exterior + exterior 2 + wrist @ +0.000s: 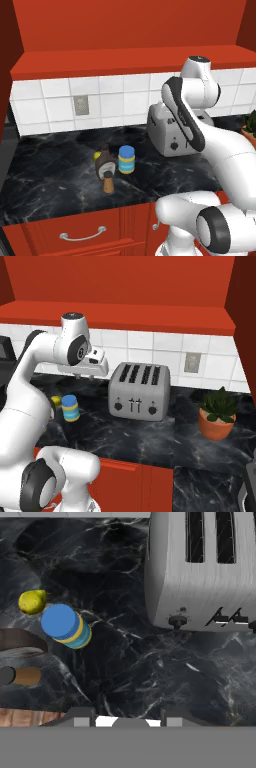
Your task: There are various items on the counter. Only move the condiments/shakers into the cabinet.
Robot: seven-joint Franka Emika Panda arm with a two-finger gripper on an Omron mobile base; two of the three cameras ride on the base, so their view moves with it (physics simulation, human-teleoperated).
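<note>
I've got the gripper [91,375] hanging high over the counter [55,172], fingers spread and empty, so I swing toward nine o'clock and drop straight onto the blue-capped jar [65,626], keeping clear of the fruit [32,601] and bottle [105,162] beside it.

The arm [220,145] is glossy white with rounded links, dark grey joint bands and a dark-capped top joint.

- Counter [50,175]: black with white marble veining, red drawer fronts.
- Jar [66,626]: yellow with a blue cap, below-left of the gripper.
- Fruit [32,601]: yellow.
- Bottle [104,162]: dark brown.
- Shaker [108,184]: tan, dark top.
- Toaster [139,391]: silver.
</note>
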